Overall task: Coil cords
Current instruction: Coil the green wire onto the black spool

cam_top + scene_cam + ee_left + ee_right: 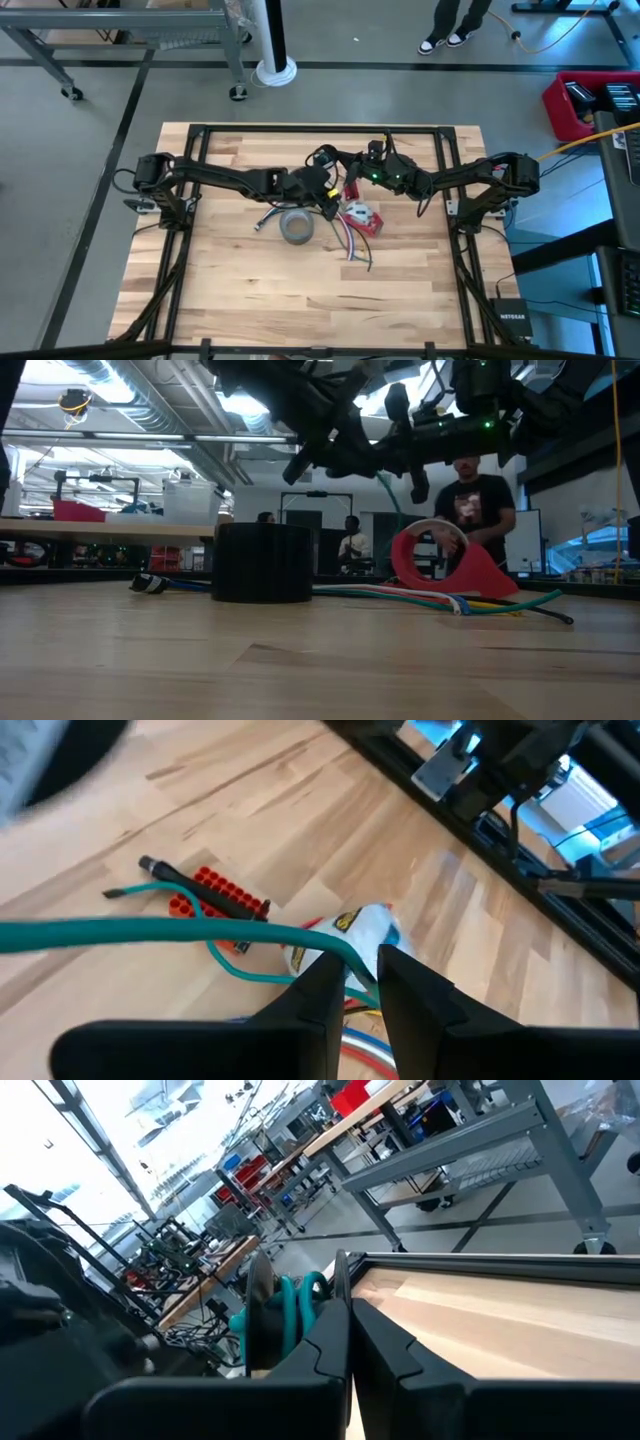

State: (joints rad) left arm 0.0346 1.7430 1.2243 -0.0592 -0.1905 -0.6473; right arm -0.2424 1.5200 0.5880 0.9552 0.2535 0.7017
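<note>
Cord (150,930) between left gripper (362,982) jaws
</note>
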